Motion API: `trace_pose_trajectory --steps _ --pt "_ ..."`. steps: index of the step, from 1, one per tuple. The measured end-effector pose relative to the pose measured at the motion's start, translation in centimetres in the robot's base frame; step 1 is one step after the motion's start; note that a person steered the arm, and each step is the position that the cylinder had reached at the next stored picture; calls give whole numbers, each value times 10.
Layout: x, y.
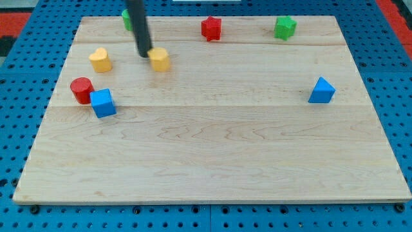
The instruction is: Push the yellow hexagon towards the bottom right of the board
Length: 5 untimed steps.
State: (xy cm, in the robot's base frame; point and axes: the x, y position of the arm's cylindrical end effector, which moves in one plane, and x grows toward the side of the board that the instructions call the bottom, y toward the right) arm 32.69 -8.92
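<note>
The yellow hexagon (159, 59) sits on the wooden board (212, 148) near the view's top left. My tip (143, 54) rests just to the hexagon's left, touching or almost touching its upper left side. The dark rod rises from there toward the view's top.
A yellow heart-shaped block (100, 60) lies left of my tip. A red cylinder (82, 89) and a blue cube (103, 103) touch at the left. A green block (127, 19) is partly hidden behind the rod. A red star (211, 28), a green block (284, 28) and a blue triangle (322, 91) lie further right.
</note>
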Motion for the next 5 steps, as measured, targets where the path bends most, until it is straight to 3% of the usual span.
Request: trace_pose_trajectory --steps 1,3,5 --pt "29 87" --pt "133 172" --pt "71 146"
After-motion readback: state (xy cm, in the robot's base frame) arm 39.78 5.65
